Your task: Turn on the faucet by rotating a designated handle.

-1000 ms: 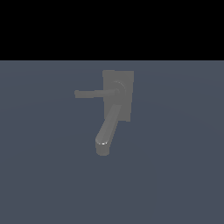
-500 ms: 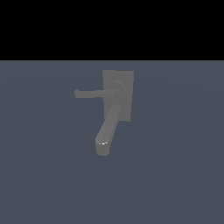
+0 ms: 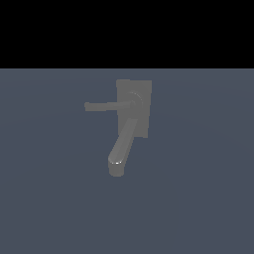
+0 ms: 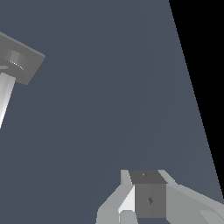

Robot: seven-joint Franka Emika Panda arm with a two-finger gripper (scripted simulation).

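The dull grey faucet point(image 3: 133, 110) has a flat back plate, a round hub and a thick spout point(image 3: 121, 149) curving down toward the viewer. Its handle point(image 3: 106, 105), a thin straight lever, points level toward the exterior view's left. In the wrist view a corner of the faucet's plate point(image 4: 24, 59) shows at the edge, with a pale rod point(image 4: 5, 98) leaving the hub; I cannot tell whether that rod is lever or spout. My gripper point(image 4: 148, 197) shows only in the wrist view, far from the faucet and touching nothing. Its jaw gap is not readable.
A plain blue-grey surface point(image 3: 198, 198) surrounds the faucet. Black background fills the upper band of the exterior view. The arm itself does not show in the exterior view.
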